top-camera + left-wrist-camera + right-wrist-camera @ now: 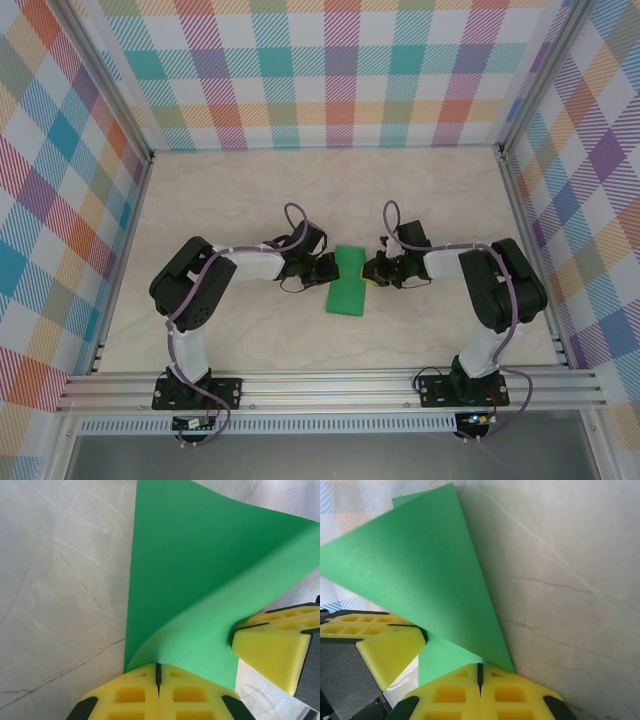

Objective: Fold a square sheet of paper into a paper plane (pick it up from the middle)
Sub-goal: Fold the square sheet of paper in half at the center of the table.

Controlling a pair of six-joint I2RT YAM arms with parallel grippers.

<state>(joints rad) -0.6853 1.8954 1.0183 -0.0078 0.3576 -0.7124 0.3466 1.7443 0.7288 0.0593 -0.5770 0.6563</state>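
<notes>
The square sheet of paper (348, 281) is green and lies doubled over on the table between my two grippers, looking like a narrow rectangle from above. In the left wrist view its upper layer (210, 580) curls up from a soft bend that runs into my left gripper (158, 672), whose yellow fingers are shut on it. My right gripper (480, 672) is shut too, with the raised flap (420, 570) ending at its tips. Each gripper sees the other's yellow fingers (275, 642) (375, 642) touching the sheet's opposite side. From above, the left gripper (326, 270) and right gripper (372, 270) flank the paper.
The table (250, 200) is pale marble-patterned, ringed by plaid walls (320, 70) and aluminium posts. An aluminium rail (330, 385) runs along the near edge, where both arm bases are bolted. Open tabletop lies behind and to both sides of the arms.
</notes>
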